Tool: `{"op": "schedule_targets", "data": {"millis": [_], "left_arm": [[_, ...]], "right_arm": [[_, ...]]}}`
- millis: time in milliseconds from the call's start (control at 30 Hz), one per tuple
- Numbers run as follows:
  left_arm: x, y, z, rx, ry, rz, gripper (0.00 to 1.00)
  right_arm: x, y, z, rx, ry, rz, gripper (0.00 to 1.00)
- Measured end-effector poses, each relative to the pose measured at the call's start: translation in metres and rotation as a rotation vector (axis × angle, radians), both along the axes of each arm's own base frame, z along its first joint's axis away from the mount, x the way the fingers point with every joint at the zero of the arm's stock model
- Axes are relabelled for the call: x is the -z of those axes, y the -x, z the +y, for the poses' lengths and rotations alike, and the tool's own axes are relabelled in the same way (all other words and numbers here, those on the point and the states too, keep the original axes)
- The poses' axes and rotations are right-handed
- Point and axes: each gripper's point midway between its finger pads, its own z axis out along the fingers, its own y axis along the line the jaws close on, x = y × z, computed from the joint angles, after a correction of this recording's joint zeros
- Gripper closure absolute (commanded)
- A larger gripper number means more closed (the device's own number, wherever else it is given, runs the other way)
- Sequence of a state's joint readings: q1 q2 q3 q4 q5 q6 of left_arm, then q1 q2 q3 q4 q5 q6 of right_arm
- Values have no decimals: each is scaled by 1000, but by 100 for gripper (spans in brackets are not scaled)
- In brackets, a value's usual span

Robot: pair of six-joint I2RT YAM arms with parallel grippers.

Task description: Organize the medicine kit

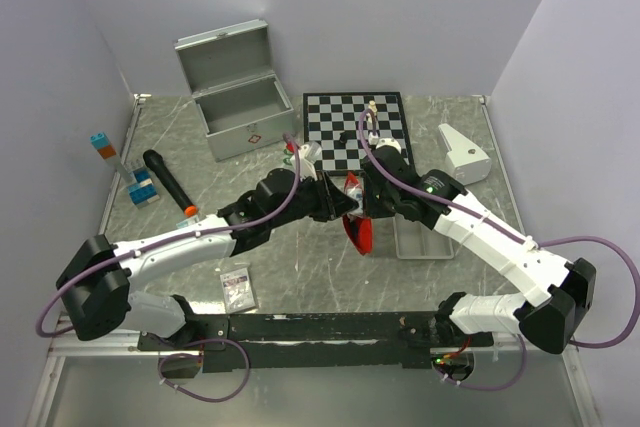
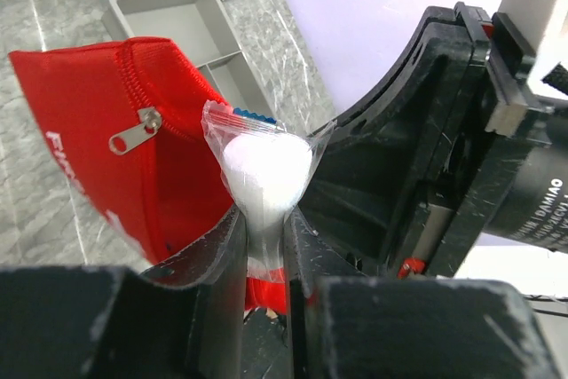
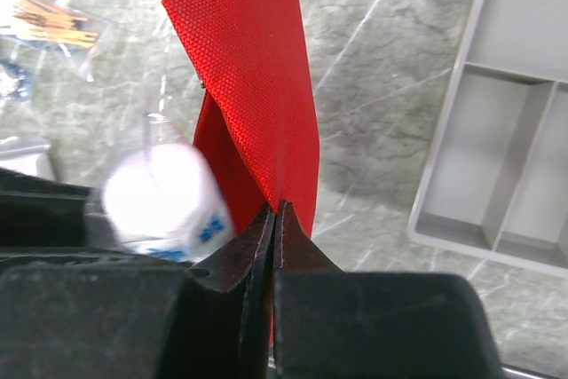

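Evidently this is a two-handed packing step. The right hand (image 3: 273, 219) is clenched on an edge of the red pouch (image 3: 257, 86), holding it off the tabletop (image 1: 300, 287) in the middle, just left of the tray (image 1: 420, 237). That likely keeps its zipped mouth hanging where the other arm can reach it. The left hand (image 2: 266, 237) is pinched on the neck of a small clear bag (image 2: 264, 170) of white wadding, right beside that mouth, seemingly to feed it in. The bag has not entered yet. The open case (image 1: 240, 97) sits well behind at the back left, presumably awaiting the filled pouch.
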State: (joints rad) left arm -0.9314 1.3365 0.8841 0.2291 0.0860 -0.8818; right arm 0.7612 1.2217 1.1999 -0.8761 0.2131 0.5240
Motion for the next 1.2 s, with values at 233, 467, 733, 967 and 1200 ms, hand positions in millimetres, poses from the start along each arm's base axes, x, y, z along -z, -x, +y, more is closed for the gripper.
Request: {"op": "schedule_targets", "data": {"millis": [233,467,733,967,1200], "left_arm": [[0,-5,-2,-35,17,14,83],[10,-12,2,-89,-5,36,85],[47,-17,3,-126,-98,94,64],[53,-12,-5,-111,-140,98,29],[27,-7,-5,-96,-112,54,27]], "right_arm": [[-9,1,6,11,-52,6,100],[-13,0,4,22,-67,-2,100],[-17,1,4,19,-82,-10,100],[-18,0,3,21,-81,-12,100],[-24,-2,-4,37,-93,-39,100]]}}
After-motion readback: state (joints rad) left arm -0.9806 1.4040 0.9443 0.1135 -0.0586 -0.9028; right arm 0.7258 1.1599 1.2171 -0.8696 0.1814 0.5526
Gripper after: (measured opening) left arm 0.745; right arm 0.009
